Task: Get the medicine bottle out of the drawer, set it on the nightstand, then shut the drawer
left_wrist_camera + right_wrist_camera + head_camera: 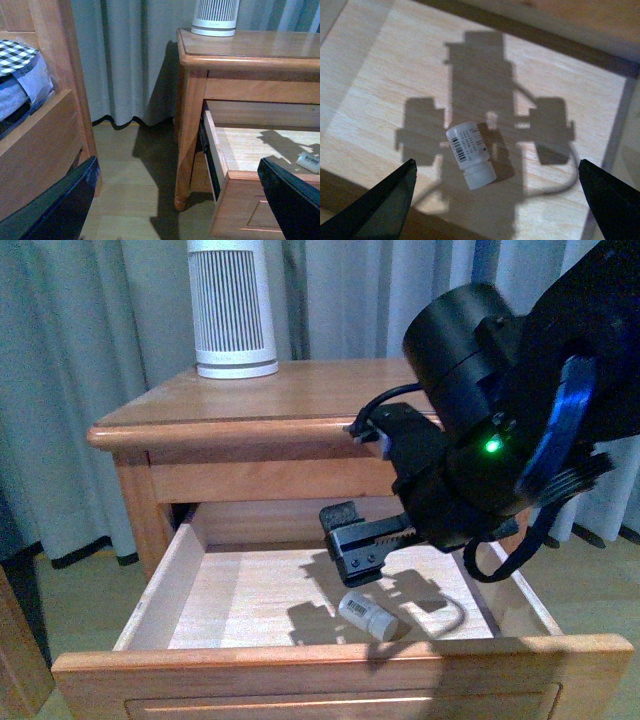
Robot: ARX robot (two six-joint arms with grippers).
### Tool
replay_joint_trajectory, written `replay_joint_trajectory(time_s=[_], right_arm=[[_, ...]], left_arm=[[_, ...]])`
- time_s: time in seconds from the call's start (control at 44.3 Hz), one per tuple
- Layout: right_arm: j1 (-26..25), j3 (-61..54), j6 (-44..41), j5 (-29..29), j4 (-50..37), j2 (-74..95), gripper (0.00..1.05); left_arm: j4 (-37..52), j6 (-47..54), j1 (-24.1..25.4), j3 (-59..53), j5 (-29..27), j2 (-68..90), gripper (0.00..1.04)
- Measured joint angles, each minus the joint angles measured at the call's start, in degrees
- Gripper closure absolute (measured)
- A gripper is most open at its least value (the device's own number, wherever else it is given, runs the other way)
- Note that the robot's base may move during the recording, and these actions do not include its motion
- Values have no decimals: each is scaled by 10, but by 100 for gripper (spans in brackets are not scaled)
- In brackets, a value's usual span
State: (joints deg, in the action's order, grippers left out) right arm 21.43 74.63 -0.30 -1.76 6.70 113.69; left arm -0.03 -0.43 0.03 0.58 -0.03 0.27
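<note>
Right hand [355, 545] released, jaws wide, hovering right over the medicine bottle [368, 615], which lies on its side on the open drawer [150, 590] floor, near the front wall. Drop straight and pinch across the body, not the cap. The front wall is close, so watch finger clearance. Left hand [177, 210] also released, out by the nightstand [300, 390] side. White ribbed device [232, 305] takes the top's back left corner; set down clear of it.

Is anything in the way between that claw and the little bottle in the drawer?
Nothing visible. The open right gripper hangs over the medicine bottle, which lies on the bare floor of the drawer.
</note>
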Motion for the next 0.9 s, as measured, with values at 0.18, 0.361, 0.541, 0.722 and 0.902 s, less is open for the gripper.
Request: replay_joint_trajectory(time_s=[0.18,0.361,0.541,0.722,0.902], right_arm=[[22,46,-5,-2,-2,75,7],[27,76,-5,0,-4,123,7],[19,77,-1,8,-14,148,7],[12,77,3,12,-22,151,8],[5,77,3,17,-28,152,28]], left_arm=[[0,0,0,0,0,0,6],[0,0,0,0,0,0,6],[0,0,0,0,0,0,6],[0,0,0,0,0,0,6],[0,0,0,0,0,0,6]])
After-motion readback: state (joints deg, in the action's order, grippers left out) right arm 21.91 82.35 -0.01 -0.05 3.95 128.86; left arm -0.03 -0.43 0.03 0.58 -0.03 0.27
